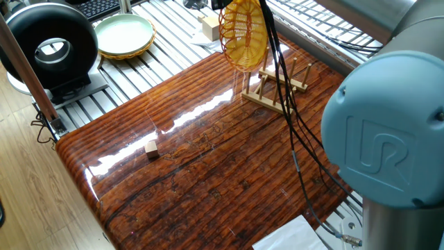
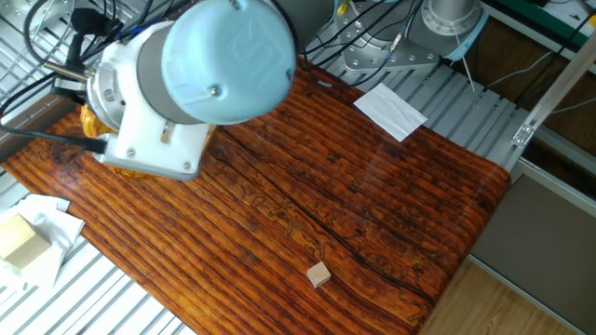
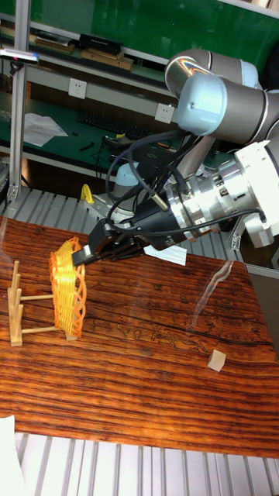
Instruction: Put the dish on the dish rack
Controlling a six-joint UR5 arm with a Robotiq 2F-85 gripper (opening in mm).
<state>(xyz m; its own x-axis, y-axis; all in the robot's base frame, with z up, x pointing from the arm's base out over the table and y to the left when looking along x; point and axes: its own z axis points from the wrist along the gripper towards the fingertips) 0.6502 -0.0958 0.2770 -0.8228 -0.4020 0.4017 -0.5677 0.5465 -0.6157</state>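
- Meanwhile, at a glossy wood-grain surface (image 1: 208, 160), the UR5 arm's gripper (image 3: 84, 253) holds the wicker basket-dish (image 3: 67, 301) on edge, its fingers pinching the upper part of the braided rim.
- Seen in the tall fixed view, the dish stands nearly upright just beside the light-wood dish rack (image 3: 18, 314), its lower edge well above the surface.
- From one fixed view the dish (image 1: 243, 35) hangs in front of the rack (image 1: 277, 87), overlapping its nearest dowel pegs, not yet settled between them.
- By its look, the open weave should be light and fairly stiff, with some give at the scalloped edge; the rim appears the soundest place to grip, and a hard squeeze could deform the strands.
- A small wooden block (image 1: 150, 148) lies well apart on the surface, and a pale green plate (image 1: 123, 35) sits off it on the metal slats.
- Lining the rim up with a gap between peg pairs and lowering it in look to be the remaining steps.
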